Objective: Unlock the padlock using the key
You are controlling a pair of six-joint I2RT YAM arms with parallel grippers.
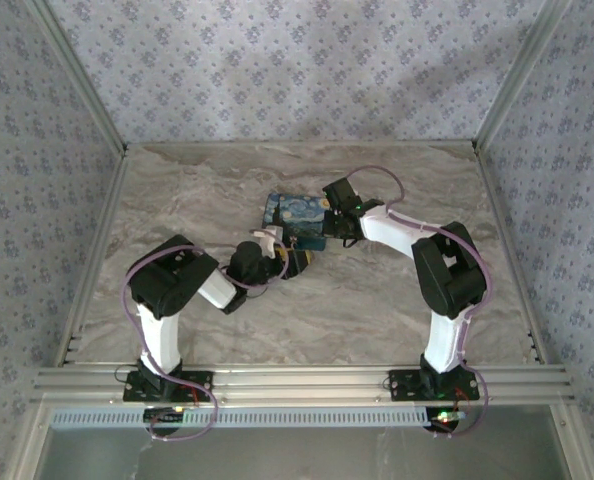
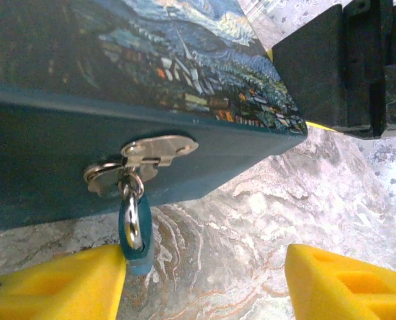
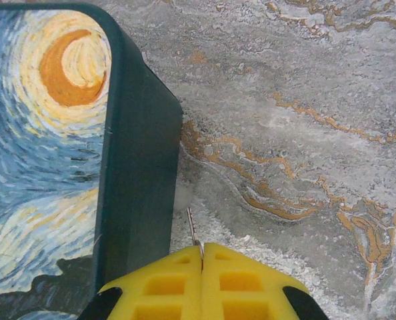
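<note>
**A:** State of the left gripper (image 2: 205,293)?

**B:** Spread wide, nothing clasped; yellow fingers (image 2: 51,287) at either side, bare marble table (image 2: 251,220) between them.

**A:** Place of the padlock (image 2: 135,230) relative to it?

**B:** Just ahead, low end by the inner edge of one finger; touching or apart, cannot tell. Small, teal, hanging from the silver hasp (image 2: 155,150) on the front wall of the night-sky box (image 2: 51,133).

**A:** State of the right gripper (image 3: 201,277)?

**B:** Pressed fully together on the key (image 3: 192,230); thin metal blade projecting forward from between the fingertips, over the table.

**A:** Nearest thing to that gripper?

**B:** The box again: dark side wall and rounded corner just ahead and to one side of the blade, painted lid beyond. Contact between blade and wall not discernible.

**A:** Seen from above?

**B:** Both grippers drawn in close at the box, one from each side, near the table's middle
</note>
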